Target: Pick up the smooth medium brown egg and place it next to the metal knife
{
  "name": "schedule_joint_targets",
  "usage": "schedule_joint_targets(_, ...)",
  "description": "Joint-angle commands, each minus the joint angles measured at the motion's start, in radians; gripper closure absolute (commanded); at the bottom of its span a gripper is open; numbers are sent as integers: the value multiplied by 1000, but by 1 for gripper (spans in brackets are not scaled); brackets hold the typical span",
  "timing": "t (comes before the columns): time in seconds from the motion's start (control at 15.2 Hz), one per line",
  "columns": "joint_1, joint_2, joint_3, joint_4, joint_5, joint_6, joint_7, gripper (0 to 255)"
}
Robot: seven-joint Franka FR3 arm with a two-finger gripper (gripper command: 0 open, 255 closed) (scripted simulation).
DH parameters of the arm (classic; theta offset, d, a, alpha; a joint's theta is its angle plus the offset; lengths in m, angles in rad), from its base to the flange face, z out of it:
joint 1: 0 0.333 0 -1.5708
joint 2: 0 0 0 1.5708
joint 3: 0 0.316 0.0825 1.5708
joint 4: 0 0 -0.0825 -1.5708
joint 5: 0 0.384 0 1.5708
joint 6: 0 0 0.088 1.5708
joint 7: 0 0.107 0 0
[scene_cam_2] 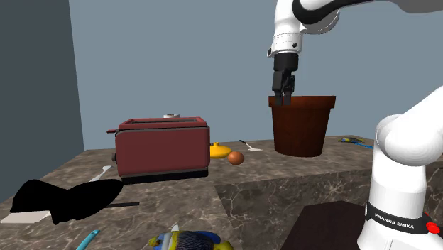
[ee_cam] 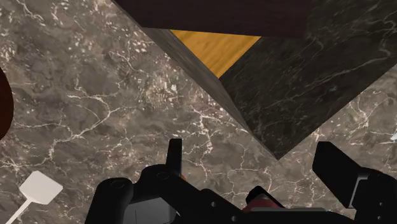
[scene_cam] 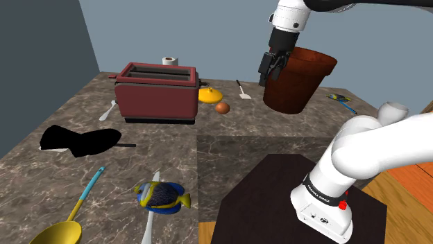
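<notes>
While my claw (scene_cam: 269, 77) hung high above the marble counter (scene_cam: 229, 149), up by the rim of the brown flowerpot (scene_cam: 302, 80), its two fingers stood spread apart with nothing between them, as the wrist view made plain. I judged that I was at the very start, the approach to the egg, with no grasp made yet. The brown egg (scene_cam: 222, 107) lay on the counter between the red toaster (scene_cam: 156, 93) and the flowerpot, just beside a yellow domed thing (scene_cam: 210, 95) and near a white spatula (scene_cam: 243, 91), well below me and toward the shoulder view's left. The next move called for a swing toward the toaster side and a straight descent with fingers wide enough to straddle the egg, then a gentle close, since so smooth and round a thing could roll or slip. What I took for the knife, a pale blade (scene_cam: 148, 223) beside the striped toy fish (scene_cam: 163, 195), lay well apart from the egg, so a long carry waited.
</notes>
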Motion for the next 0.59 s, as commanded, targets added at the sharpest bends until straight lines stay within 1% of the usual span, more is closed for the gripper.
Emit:
schedule_joint_targets(0.0, 0, 0, 0, 0, 0, 0, 0, 0)
schedule_joint_targets(0.26, 3, 83, -18, -54, -37, 158, -74, 0)
schedule_joint_targets(0.53, 5, 192, -37, -82, -72, 318, -142, 0)
